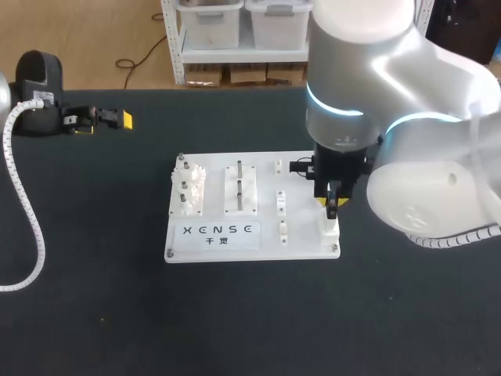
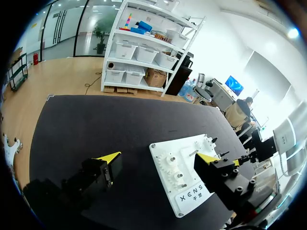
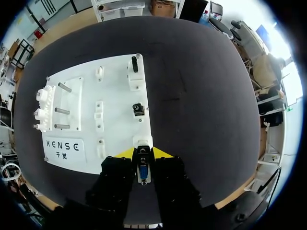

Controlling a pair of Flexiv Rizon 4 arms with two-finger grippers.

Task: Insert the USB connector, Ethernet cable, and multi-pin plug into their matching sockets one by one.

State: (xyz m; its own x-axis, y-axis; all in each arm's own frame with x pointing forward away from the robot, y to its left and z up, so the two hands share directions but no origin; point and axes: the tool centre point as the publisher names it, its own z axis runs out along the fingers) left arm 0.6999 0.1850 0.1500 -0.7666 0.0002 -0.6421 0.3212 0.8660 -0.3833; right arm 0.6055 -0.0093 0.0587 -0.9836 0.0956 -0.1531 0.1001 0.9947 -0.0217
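The left pincer (image 2: 158,157) hangs over the far left part of the black worktop (image 1: 94,298), well apart from everything else. Its two yellow-tipped fingers are spread wide, with nothing between them.

A white board (image 1: 305,249) lies flat in the middle of the worktop, with dark lettering along its near left edge. A white block with metal pegs (image 1: 188,188) stands along the board's left edge. Just to its right is a flat white plate with two dark upright slots (image 1: 240,186). Further right, three small white fittings (image 1: 281,202) sit in a row from the far edge to the near edge. In the right wrist view a little black socket (image 3: 138,109) shows beyond them, towards the board's right edge.

The right pincer (image 3: 143,153) is over the board's near right corner, pointing straight down. It is pinching a small plug (image 3: 143,168) with a bluish face (which of the three connectors this is I cannot tell). The yellow tips press on the plug from either side.

The plug is held upright, directly above a white socket (image 1: 329,229) fixed at that corner. From overhead its lower end meets the socket's top. I cannot tell whether it has gone in or only rests at the mouth.
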